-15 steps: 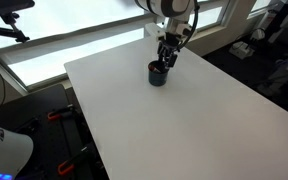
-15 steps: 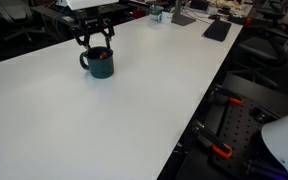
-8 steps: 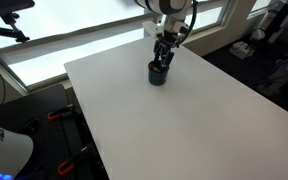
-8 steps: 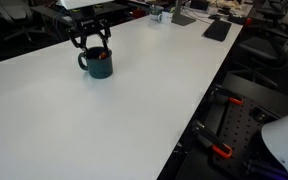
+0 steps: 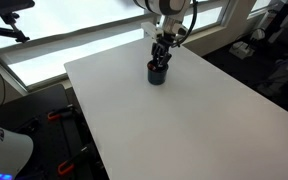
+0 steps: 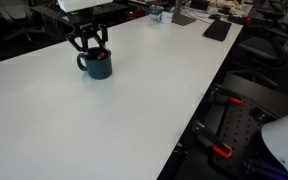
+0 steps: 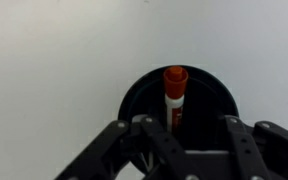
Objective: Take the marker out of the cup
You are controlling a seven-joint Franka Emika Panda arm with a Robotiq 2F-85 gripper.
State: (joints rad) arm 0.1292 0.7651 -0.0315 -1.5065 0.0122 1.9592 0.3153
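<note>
The small dark cup (image 5: 157, 75) stands on the white table, near its far edge; it also shows in an exterior view (image 6: 97, 67). The marker (image 7: 174, 97), whitish with an orange-red cap, stands upright inside the cup (image 7: 134, 98); a reddish tip shows at the rim (image 6: 102, 57). My gripper (image 5: 162, 58) hangs straight over the cup (image 6: 89, 44), open, with its fingertips at the rim. In the wrist view the two fingers (image 7: 184, 135) spread to either side of the marker without touching it.
The white table (image 5: 184, 120) stretches wide toward the near side (image 6: 114, 130). Windows and a ledge lie behind the cup. Office chairs, desks and red-handled clamps (image 6: 224, 152) stand beyond the table edges.
My gripper has shifted slightly sideways and come down over the cup. The cup and the marker have moved slightly.
</note>
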